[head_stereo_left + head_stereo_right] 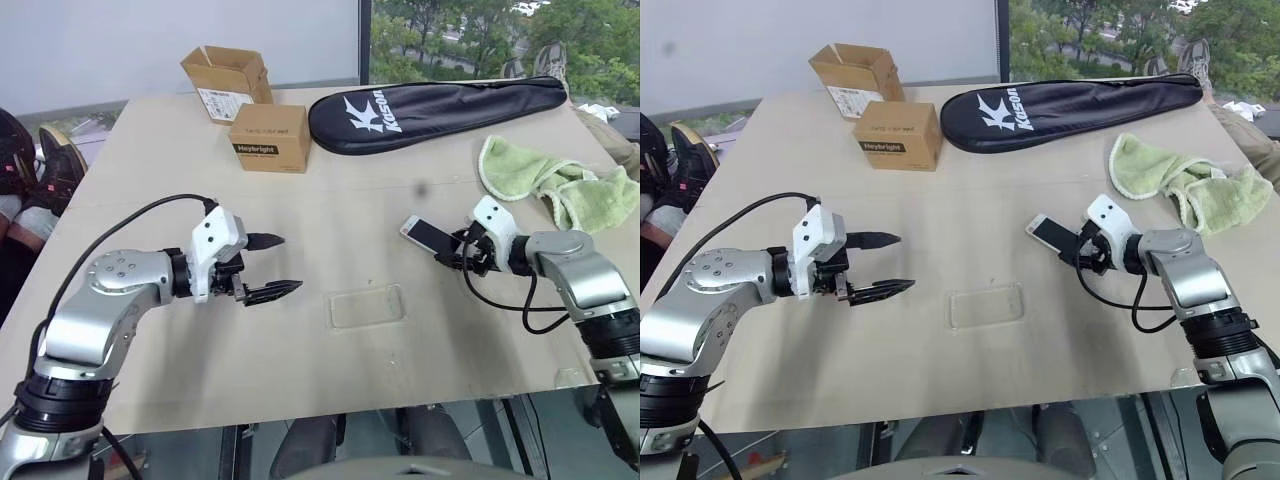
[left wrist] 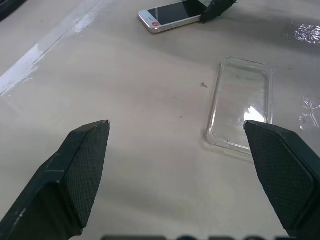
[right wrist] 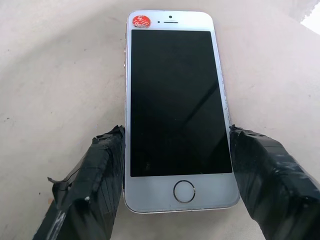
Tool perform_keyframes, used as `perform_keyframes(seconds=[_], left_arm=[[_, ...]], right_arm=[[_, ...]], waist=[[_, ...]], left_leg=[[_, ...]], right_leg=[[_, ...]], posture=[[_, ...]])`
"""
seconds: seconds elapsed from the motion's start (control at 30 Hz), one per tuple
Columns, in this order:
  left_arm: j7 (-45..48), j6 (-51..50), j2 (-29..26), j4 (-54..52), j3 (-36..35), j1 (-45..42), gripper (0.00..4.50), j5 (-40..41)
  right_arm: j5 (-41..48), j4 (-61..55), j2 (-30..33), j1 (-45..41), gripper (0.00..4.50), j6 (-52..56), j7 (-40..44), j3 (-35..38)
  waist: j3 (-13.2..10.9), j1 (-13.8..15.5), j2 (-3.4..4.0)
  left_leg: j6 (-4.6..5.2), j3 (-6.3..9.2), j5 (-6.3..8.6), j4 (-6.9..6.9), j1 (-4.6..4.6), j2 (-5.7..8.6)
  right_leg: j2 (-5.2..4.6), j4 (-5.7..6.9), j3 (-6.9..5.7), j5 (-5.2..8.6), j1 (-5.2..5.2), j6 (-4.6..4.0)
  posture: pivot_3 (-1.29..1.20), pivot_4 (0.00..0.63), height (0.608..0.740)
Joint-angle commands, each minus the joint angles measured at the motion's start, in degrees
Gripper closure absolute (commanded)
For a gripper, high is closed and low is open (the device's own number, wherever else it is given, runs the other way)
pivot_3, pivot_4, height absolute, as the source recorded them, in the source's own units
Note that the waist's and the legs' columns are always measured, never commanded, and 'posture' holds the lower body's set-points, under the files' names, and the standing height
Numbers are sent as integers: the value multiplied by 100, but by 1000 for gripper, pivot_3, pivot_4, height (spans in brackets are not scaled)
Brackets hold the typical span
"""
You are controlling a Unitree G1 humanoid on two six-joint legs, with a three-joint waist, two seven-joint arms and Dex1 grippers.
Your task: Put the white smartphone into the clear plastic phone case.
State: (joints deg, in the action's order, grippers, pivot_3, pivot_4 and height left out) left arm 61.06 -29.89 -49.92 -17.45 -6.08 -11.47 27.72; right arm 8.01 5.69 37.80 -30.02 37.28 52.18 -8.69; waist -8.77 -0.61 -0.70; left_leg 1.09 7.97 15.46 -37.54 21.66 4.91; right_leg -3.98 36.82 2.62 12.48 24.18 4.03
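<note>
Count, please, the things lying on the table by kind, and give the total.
Cardboard boxes: 2
White smartphone: 1
Clear plastic phone case: 1
Black racket bag: 1
Green towel: 1
Total: 6

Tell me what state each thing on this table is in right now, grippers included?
white smartphone: screen up and dark, held by its long edges.
clear plastic phone case: flat on the table, empty.
right gripper: shut on the smartphone.
left gripper: open, holding nothing.
racket bag: closed, lying flat.
far cardboard box: flaps open.
near cardboard box: closed.
green towel: crumpled.
</note>
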Motion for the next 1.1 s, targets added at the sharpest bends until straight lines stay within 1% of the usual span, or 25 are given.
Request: perform_keyframes(seconds=[0.03, 0.13, 0.23, 0.33, 0.43, 0.53, 0.67, 0.93, 0.97, 1.0, 1.03, 1.1], left_arm=[[-10, 62, -10, -55, -5, -117, 0, 5], [-11, 72, -9, -53, -10, -117, 0, -1], [-19, 102, 0, -39, -24, -121, 0, -8], [-43, 145, 35, -1, -40, -155, 0, -12], [-67, 178, 109, 52, 18, -223, 0, -39], [-57, 216, 166, 115, 86, -275, 0, -83], [-33, 251, 215, 199, 157, -375, 0, -104], [211, 147, 299, 223, 331, -511, 0, 69], [208, 148, 333, 218, 344, -527, 416, 91], [197, 158, 390, 228, 368, -565, 540, 106], [217, 157, 428, 232, 391, -589, 907, 133], [235, 186, 501, 259, 447, -642, 1788, 123]], right_arm=[[-43, 237, 66, 215, 1726, 47, 142, -157], [-54, 295, 73, 246, 1726, -7, 163, -158], [67, 320, -4, 201, 1726, -66, 121, 20], [316, 196, -51, 209, 1726, -502, 298, 260], [726, -165, -25, 387, 1726, -1122, 764, 549], [605, -247, 160, 466, 1726, -1591, 1007, 451], [534, -238, 186, 452, 1726, -1932, 1059, 416], [231, -882, 360, 374, 1726, -2051, 1204, 31], [222, -996, 385, 372, 1726, -2008, 1220, -10], [229, -1144, 407, 349, 1726, -1942, 1251, -54], [238, -1295, 421, 326, 1726, -1868, 1275, -92], [265, -1596, 443, 281, 1726, -1668, 1302, -168]], waist=[[0, 0, 0], [0, -2, 0], [0, -1, 0], [0, -2, 0], [-2, -1, 1], [-9, -28, 8], [-10, -44, 11], [-11, -27, 12], [-11, -26, 12], [-12, -23, 12], [-12, -21, 11], [-12, -22, 11]], left_leg=[[0, 0, 0, 0, 0, 0], [0, 0, 0, 0, 0, 0], [0, 0, 0, 0, 0, 0], [0, 0, 0, 0, 1, 0], [0, 5, 0, 3, 5, 1], [0, 6, 0, 5, 9, 0], [-1, -6, 0, 6, 10, -1], [-1, -5, -1, 8, 17, -1], [-1, -5, -1, 8, 18, -1], [-1, -5, -1, 8, 19, -1], [-1, -4, -1, 8, 20, -2], [-1, -4, -1, 8, 23, -2]], right_leg=[[0, 0, 0, 0, 0, 0], [-1, -1, 0, 0, 0, 0], [-1, -1, 0, 0, 0, 0], [-1, -2, -1, 0, -1, 0], [-1, -4, -6, 0, 1, 0], [-1, -6, -5, 0, 5, 0], [-1, -2, 7, 0, 15, 0], [-1, -2, 7, 0, 22, 0], [-1, -2, 7, 0, 24, 0], [-1, -2, 6, 0, 24, 0], [-1, -2, 6, 0, 26, 0], [-1, -1, 6, 0, 29, 0]], posture=[[0, 150, 740], [0, 150, 740], [0, 150, 740], [0, 150, 740], [0, 150, 740], [0, 150, 740], [0, 150, 740], [0, 150, 740], [0, 150, 740], [0, 150, 740], [0, 150, 740], [0, 150, 740]])
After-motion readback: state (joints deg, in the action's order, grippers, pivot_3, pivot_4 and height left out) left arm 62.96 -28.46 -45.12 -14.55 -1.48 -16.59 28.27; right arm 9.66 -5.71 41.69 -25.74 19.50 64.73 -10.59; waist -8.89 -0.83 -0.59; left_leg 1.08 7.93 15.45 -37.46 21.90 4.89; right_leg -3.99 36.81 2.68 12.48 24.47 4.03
